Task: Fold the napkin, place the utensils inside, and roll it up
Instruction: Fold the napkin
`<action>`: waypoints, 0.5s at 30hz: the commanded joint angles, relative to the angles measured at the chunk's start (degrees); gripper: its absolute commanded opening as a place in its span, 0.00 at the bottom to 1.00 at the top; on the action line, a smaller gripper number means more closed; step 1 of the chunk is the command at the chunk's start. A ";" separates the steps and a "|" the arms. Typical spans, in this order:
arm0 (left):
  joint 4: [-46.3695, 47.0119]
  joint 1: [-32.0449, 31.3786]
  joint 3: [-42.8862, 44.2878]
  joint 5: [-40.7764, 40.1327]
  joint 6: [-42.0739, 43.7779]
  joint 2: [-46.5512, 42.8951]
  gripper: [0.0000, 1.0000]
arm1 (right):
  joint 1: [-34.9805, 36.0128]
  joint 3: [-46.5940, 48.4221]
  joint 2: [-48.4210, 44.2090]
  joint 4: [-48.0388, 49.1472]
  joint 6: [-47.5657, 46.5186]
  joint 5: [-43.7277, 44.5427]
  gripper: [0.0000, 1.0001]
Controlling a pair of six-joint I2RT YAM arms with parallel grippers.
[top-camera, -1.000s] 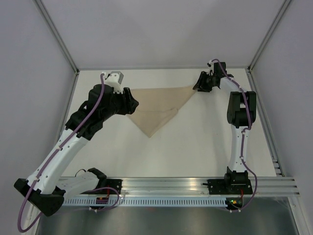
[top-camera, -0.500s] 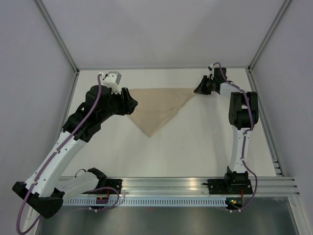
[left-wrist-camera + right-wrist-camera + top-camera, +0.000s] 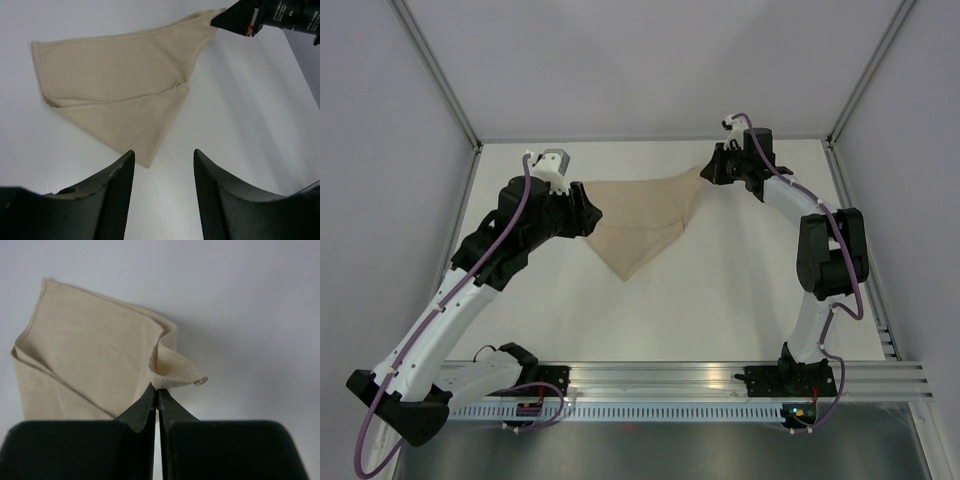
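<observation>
The tan napkin (image 3: 635, 215) lies folded into a triangle on the white table, its point toward the near side. My right gripper (image 3: 708, 172) is shut on the napkin's far right corner, and that corner (image 3: 172, 371) curls up off the table just above the closed fingertips (image 3: 158, 390). My left gripper (image 3: 588, 212) hovers open over the napkin's left end, with nothing between its fingers (image 3: 117, 190). In the left wrist view the napkin (image 3: 120, 80) spreads ahead, with the right gripper (image 3: 235, 20) at the top right. The utensils are out of view.
Grey walls and metal frame posts (image 3: 440, 75) enclose the white table (image 3: 720, 280). An aluminium rail (image 3: 670, 380) with both arm bases runs along the near edge.
My right gripper has shut on the napkin's right corner and carried it a little left, bunching that end. The left arm has barely moved.
</observation>
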 commanded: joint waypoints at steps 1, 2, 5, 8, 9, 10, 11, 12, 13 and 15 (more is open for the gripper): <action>0.51 -0.11 0.16 -0.69 -6.71 -0.95 0.56 | 4.79 -3.94 -5.62 4.04 -8.33 1.72 0.05; 0.50 -0.02 0.16 -0.69 -6.71 -1.04 0.56 | 5.76 -5.42 -7.29 3.95 -10.95 2.51 0.05; 0.59 -0.11 0.16 -0.77 -6.89 -1.22 0.56 | 9.97 -7.37 -10.02 3.43 -15.10 3.92 0.05; 0.59 -0.11 -0.02 -1.04 -7.24 -1.39 0.56 | 13.67 -9.47 -12.13 2.81 -17.91 4.10 0.05; 0.59 -0.11 0.07 -1.04 -7.33 -1.39 0.56 | 15.68 -10.53 -12.57 2.81 -18.97 4.45 0.05; 0.59 -0.11 0.16 -1.12 -7.50 -1.39 0.56 | 16.74 -10.88 -12.84 0.63 -19.85 4.97 0.05; 0.59 -0.11 0.16 -1.13 -7.51 -1.48 0.56 | 17.88 -11.32 -13.28 0.18 -20.73 5.59 0.05; 0.59 -0.11 0.16 -1.04 -7.59 -1.48 0.56 | 19.98 -12.11 -13.45 -0.09 -21.87 5.94 0.05; 0.59 -0.02 0.16 -1.04 -7.68 -1.48 0.56 | 20.96 -12.38 -13.54 -0.79 -22.49 6.47 0.05; 0.59 -0.11 0.25 -0.86 -7.68 -1.48 0.56 | 23.68 -12.99 -13.54 -1.49 -23.89 7.08 0.05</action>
